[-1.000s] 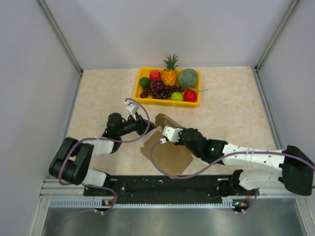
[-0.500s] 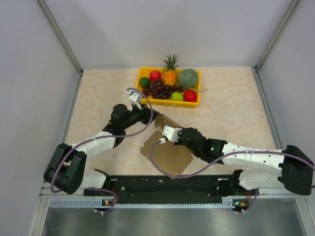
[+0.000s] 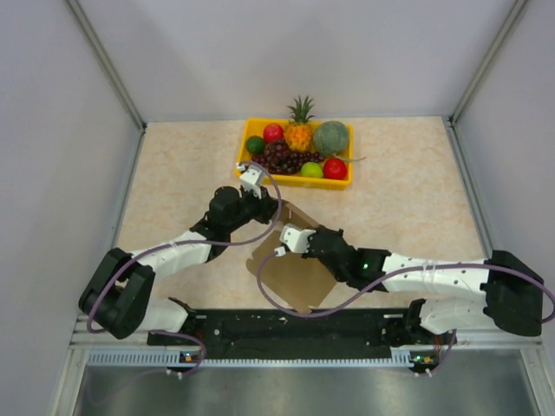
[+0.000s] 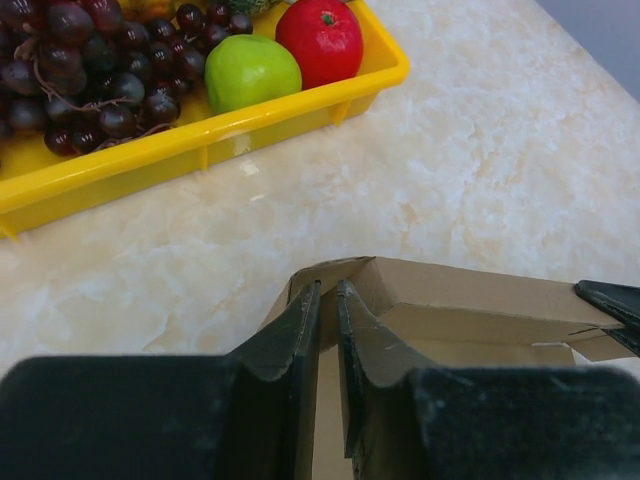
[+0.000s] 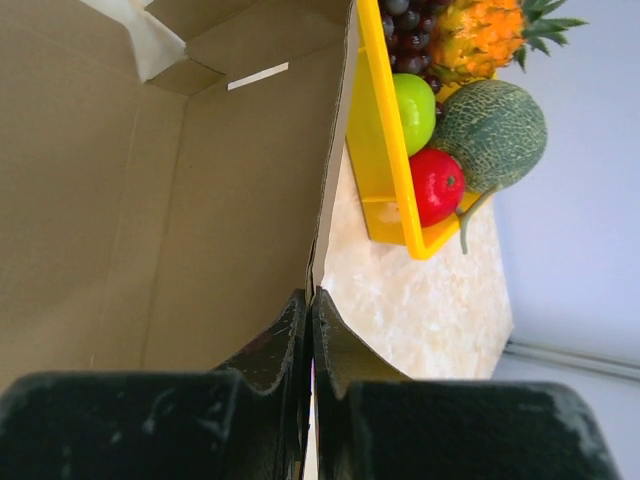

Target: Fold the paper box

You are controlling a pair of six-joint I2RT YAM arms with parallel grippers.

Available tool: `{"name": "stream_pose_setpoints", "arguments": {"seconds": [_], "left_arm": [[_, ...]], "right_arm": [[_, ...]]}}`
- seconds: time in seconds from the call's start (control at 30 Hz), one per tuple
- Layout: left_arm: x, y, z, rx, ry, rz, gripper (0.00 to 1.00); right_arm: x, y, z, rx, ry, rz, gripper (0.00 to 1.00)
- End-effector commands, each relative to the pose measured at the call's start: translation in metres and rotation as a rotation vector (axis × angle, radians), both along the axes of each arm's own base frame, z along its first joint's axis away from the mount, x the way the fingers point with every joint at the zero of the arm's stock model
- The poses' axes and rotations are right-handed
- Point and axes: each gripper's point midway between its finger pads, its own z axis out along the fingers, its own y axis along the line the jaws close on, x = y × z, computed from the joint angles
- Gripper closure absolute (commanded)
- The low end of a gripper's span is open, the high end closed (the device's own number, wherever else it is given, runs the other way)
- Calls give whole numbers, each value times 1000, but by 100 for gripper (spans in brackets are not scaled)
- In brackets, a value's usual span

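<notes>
**Both hands pinching paper box**

Sitting mid-table point(image 3: 408, 204): the paper box point(image 3: 299, 279), between the arm bases and the yellow fruit tray point(image 3: 245, 158), clear of the tray. Lying flat along the near side, with the far wall raised and creased. Gripping the far-left corner of that wall with the left hand point(image 4: 328, 292): fingers point(image 4: 298, 335) nearly together, cardboard edge in the narrow slit between them. Gripping an upright panel edge with the right hand point(image 5: 309, 296): fingers point(image 5: 285, 330) pressed together on the thin cardboard. Filling the left of the right wrist view with the brown inner face, folds and a slit visible near the top. Holding grapes, a green apple, red fruit, a melon and a pineapple in the tray.
</notes>
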Motion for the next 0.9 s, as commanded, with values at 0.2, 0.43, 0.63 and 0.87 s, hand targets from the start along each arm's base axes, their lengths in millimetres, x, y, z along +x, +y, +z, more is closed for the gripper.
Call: {"name": "stream_pose_setpoints", "arguments": {"seconds": [0.2,0.43,0.63,0.87], "left_arm": [[-12,-2,-10,-42,6,-25,88],[-14,21,6,-82,11,54,76],[-10,47,31,-205,39,69,65],[35,39,4,-95,144,74,76]], "right_arm": [[-12,-5,-26,-206,-191,-57,100],[-14,-17,-31,-300,-294,-68,100],[-14,-14,-47,-357,-297,-39,100],[-19,-10,-43,-281,-272,-1,100]]}}
